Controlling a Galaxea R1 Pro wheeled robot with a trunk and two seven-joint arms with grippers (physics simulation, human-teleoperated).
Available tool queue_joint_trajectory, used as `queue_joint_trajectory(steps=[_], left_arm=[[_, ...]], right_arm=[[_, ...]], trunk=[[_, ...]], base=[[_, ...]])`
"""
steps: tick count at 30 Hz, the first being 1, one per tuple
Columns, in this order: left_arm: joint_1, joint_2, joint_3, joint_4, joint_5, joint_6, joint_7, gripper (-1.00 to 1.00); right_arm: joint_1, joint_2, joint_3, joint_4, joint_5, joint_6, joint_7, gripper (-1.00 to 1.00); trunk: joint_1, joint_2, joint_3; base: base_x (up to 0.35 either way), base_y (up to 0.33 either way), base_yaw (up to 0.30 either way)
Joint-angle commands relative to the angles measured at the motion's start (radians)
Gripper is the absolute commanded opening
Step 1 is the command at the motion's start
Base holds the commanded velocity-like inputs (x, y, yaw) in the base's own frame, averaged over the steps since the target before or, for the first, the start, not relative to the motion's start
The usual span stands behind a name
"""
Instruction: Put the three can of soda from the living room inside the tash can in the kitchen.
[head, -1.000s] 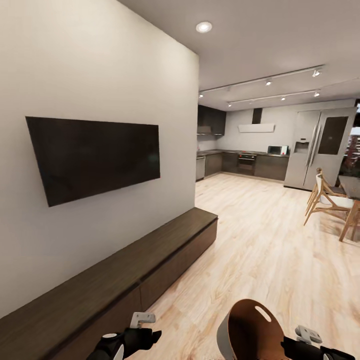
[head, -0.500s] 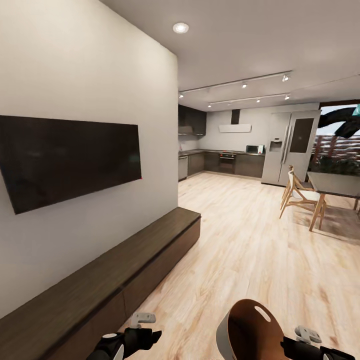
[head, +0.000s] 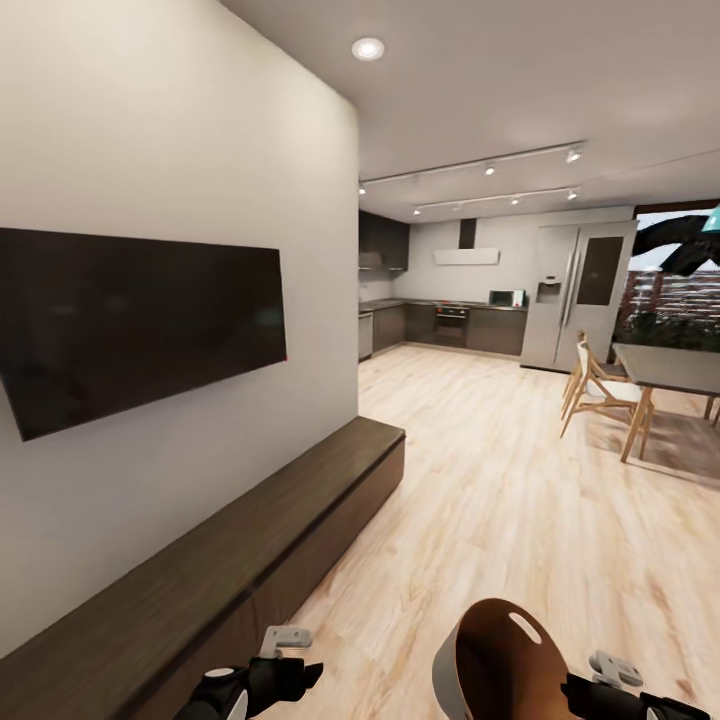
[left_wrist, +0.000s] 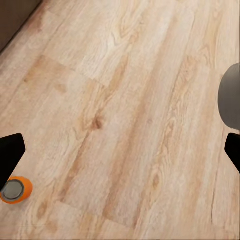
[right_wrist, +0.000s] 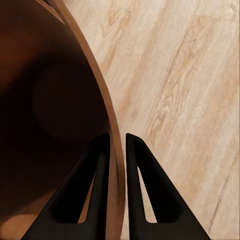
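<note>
Ahead of me the white wall (head: 150, 130) carries the black TV (head: 140, 320) above the long dark bench (head: 230, 560), with the kitchen (head: 450, 320) far down the wood floor (head: 500, 480). My right gripper (right_wrist: 116, 145) is clamped on the tash can (head: 505, 665) wall, one finger inside. My left gripper (left_wrist: 120, 155) is spread wide, empty, above one can of soda (left_wrist: 15, 189) standing on the floor.
</note>
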Motion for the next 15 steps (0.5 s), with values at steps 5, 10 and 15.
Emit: queue_joint_trajectory(steps=[5,10,15], left_arm=[[0.000,0.000,0.000,0.001,0.000,-0.001,0.001,1.00],[0.000,0.000,0.000,0.001,0.000,-0.002,0.000,1.00],[0.000,0.000,0.000,0.001,0.000,-0.001,0.000,1.00]], right_arm=[[-0.001,0.000,-0.004,-0.001,-0.017,0.004,0.007,-1.00],[-0.001,0.000,-0.004,-0.001,-0.017,0.004,0.007,-1.00],[-0.001,0.000,-0.004,-0.001,-0.017,0.004,0.007,-1.00]], trunk=[[0.000,0.000,0.000],[0.000,0.000,0.000],[0.000,0.000,0.000]], base=[[0.262,0.198,-0.001],[0.280,0.183,-0.011],[0.263,0.167,-0.152]])
